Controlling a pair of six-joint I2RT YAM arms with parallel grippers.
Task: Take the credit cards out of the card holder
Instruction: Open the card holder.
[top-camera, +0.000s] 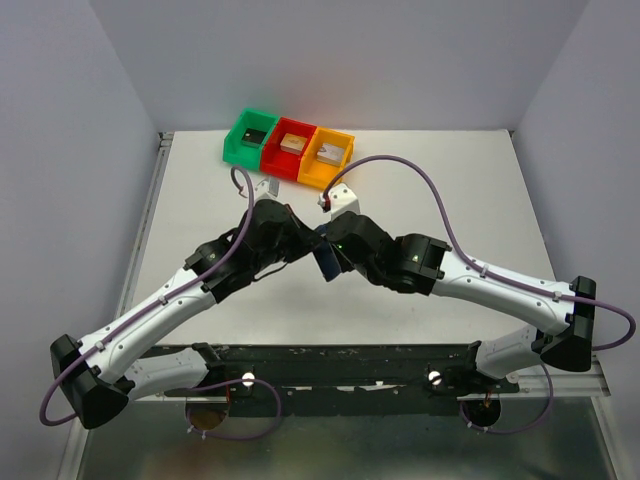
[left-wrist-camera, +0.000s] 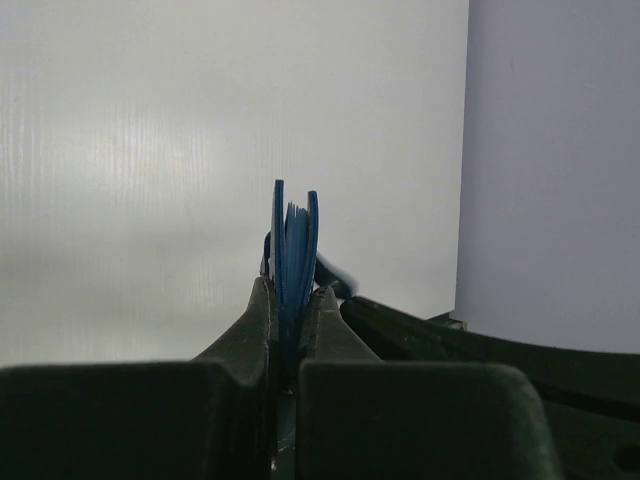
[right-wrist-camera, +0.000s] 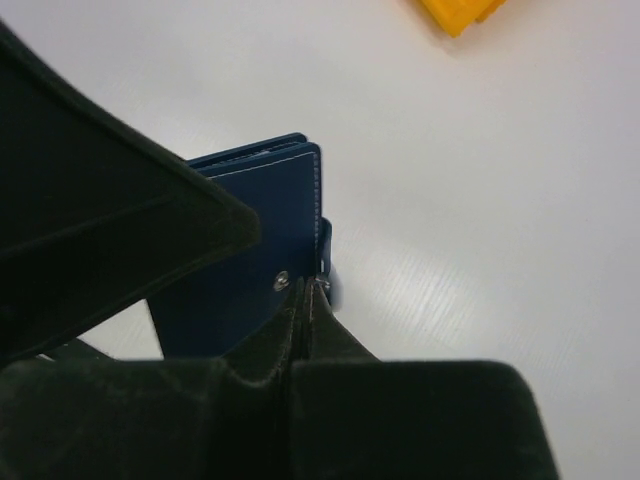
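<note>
The navy card holder (top-camera: 325, 262) hangs above the middle of the table, held between both arms. My left gripper (left-wrist-camera: 295, 295) is shut on it, and its covers and paler blue pages (left-wrist-camera: 296, 240) stand edge-on above the fingers. In the right wrist view the holder's stitched cover (right-wrist-camera: 260, 220) fills the left side, with a snap stud (right-wrist-camera: 283, 281) low on it. My right gripper (right-wrist-camera: 312, 285) is shut, its tips pressed together at the small closure tab (right-wrist-camera: 325, 245) on the cover's edge. Nothing shows between them. The credit cards are hidden.
A green bin (top-camera: 251, 137), a red bin (top-camera: 290, 148) and an orange bin (top-camera: 328, 157) stand in a row at the back of the table, each with a small block inside. The orange bin's corner (right-wrist-camera: 455, 12) shows in the right wrist view. Grey walls surround the table.
</note>
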